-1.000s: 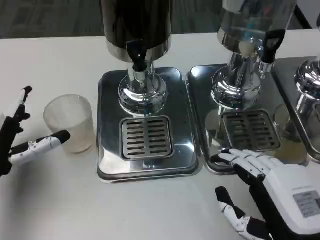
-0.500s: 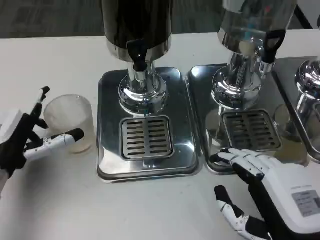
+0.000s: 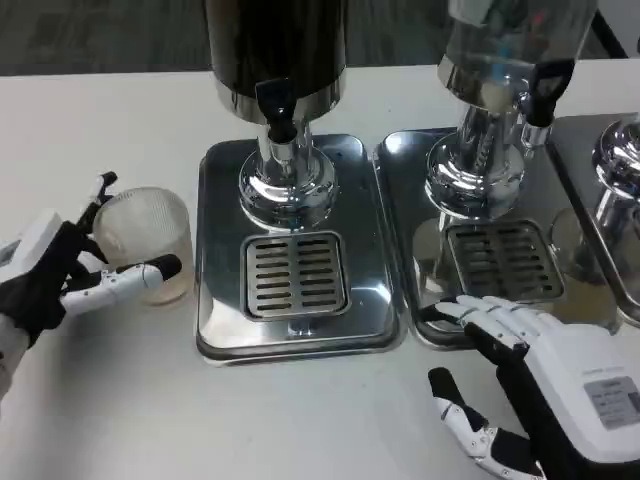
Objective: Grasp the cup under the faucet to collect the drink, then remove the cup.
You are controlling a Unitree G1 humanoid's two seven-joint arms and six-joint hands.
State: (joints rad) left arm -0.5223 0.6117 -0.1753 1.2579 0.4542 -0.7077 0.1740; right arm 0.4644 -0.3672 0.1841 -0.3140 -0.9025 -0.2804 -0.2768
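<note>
cups: one, translucent plastic (image 3: pixel 146 244), on the worktop (image 3: pixel 120 400)
dispensers: three in view. one dark-bodied (image 3: pixel 275 50), one clear-bodied (image 3: pixel 510 40), a third (image 3: pixel 618 160) cut by the right edge, only its chrome base visible
faucets: two seen, both with black handles, one on the dark dispenser (image 3: pixel 277 110), one on the clear dispenser (image 3: pixel 540 90)
drip trays: three, steel. left (image 3: pixel 215 300), middle (image 3: pixel 400 200), third (image 3: pixel 570 135) partly cut off
slotted grates: two, left (image 3: pixel 294 274), middle (image 3: pixel 503 260)
hands: two, left hand (image 3: pixel 60 280), right hand (image 3: pixel 540 380)
</note>
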